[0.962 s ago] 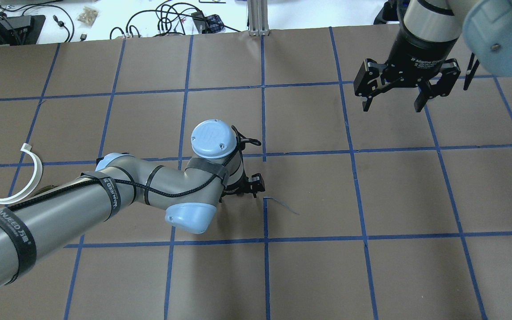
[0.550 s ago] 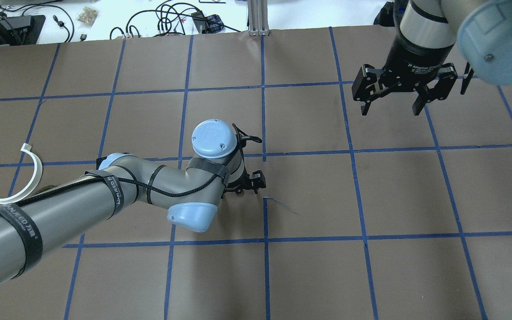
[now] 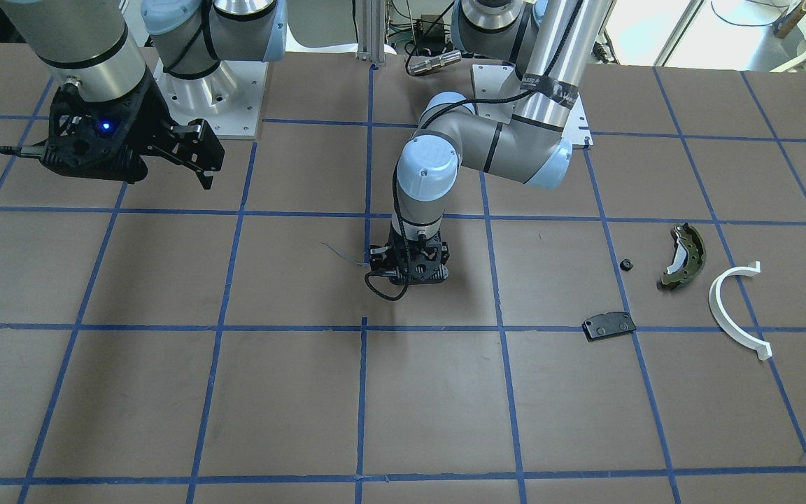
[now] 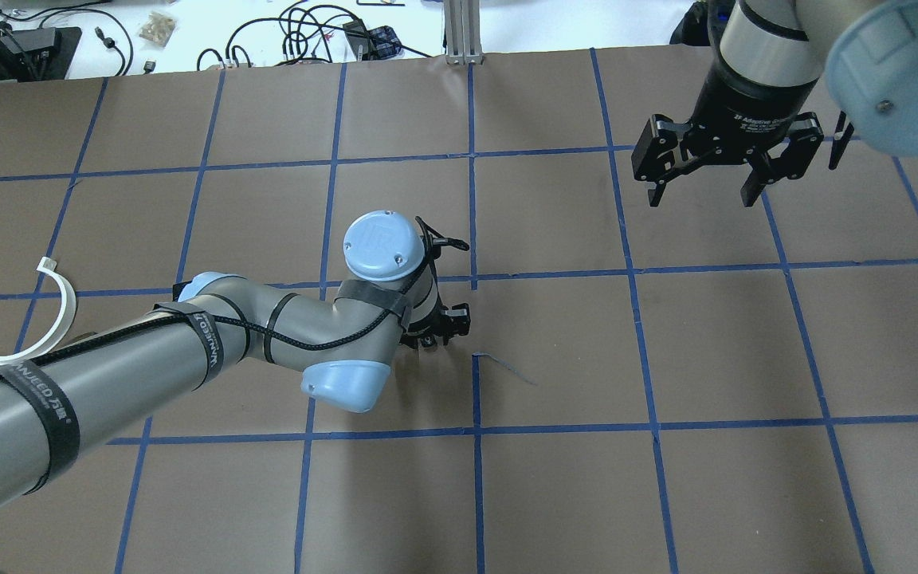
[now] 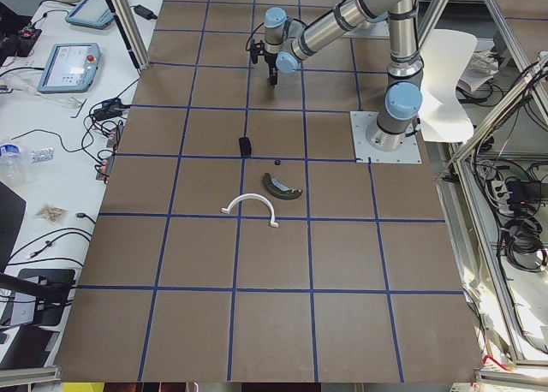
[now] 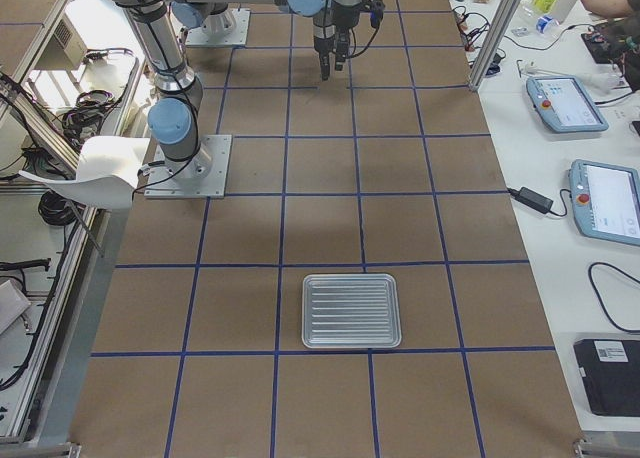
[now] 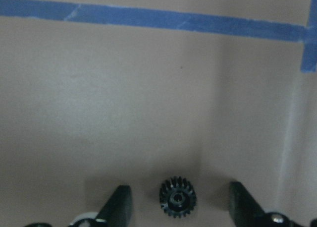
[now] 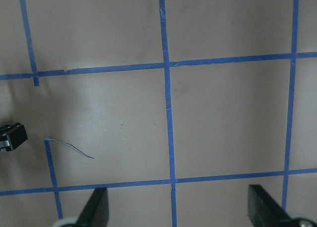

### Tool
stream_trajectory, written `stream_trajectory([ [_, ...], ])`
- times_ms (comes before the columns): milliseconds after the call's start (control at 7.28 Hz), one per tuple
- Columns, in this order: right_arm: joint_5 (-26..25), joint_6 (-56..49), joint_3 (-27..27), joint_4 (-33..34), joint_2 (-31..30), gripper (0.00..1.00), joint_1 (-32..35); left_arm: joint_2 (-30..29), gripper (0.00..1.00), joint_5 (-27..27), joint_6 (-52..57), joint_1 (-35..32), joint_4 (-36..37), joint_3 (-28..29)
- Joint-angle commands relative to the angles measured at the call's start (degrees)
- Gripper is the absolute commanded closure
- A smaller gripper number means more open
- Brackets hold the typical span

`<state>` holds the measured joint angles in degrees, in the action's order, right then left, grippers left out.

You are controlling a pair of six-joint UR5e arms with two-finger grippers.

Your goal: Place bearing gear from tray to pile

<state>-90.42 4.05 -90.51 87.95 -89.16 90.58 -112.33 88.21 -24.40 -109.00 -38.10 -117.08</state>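
Exterior right view: on the brown, blue-gridded worktop [image 6: 250, 228] a ribbed silver metal tray [image 6: 352, 310] is seen at the near end. The right claw [image 4: 701, 195] is held spread, empty. The left claw [image 3: 408, 274] is set low mid-worktop, spread around the small black toothed bearing gear [image 7: 178, 203] without touching it, well apart from the pile [image 3: 670, 278]: white plastic half-ring [image 3: 733, 308], olive-green curved brake shoe [image 3: 695, 248], flat black rectangular pad [image 3: 609, 325].

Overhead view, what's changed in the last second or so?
The left gripper edged slightly toward the view's upper left while staying low. Nothing was visibly taken hold of or let go. The right gripper barely shifted and its jaws stayed wide open. The white half-ring lies where it was.
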Motion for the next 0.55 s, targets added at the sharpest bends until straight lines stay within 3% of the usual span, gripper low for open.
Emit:
stream_trajectory([
  [0,0.1,-0.7,0.0,-0.1,-0.1,0.0,-0.5,0.3,1.0,1.5,-0.1,0.0,0.0,0.4],
  [412,0.2,-0.5,-0.1,-0.3,-0.1,0.0,-0.4,3.4,1.0,2.1,3.5,3.5,-4.9,2.2],
])
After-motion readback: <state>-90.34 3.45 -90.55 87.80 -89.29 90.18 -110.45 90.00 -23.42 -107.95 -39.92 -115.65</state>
